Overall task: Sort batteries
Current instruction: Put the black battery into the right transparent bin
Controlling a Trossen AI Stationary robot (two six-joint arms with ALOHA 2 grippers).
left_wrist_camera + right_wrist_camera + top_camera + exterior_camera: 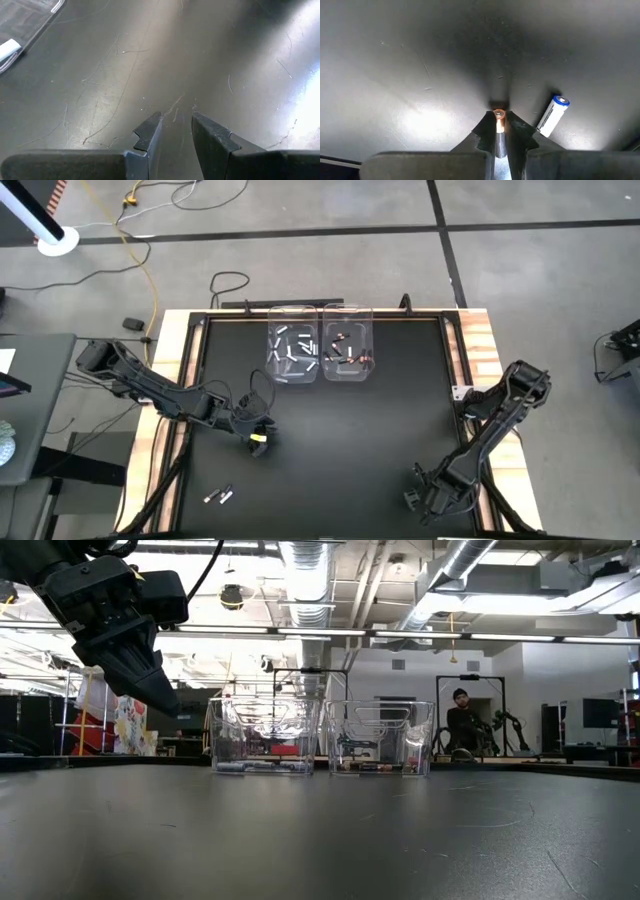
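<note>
Robotics lab or workshop, black-topped wood-edged counter [330, 430] on grey concrete floor [540, 270], exposed silver ceiling ducts [310, 575] above it, seated person [462, 722] by another dark arm rig [505, 725] beyond it

Between my right claw's [499, 120] matt dark fingers I see a slim battery [499, 131] with a shiny copper-coloured metal end. Just beside that claw lies a glossy white battery with a blue cap [553, 116]. The black tabletop [210, 55] under my left claw [176, 125] looks smooth, faintly sheeny, finely scratched. The far bins [320, 738] look like clear glossy plastic.
</note>
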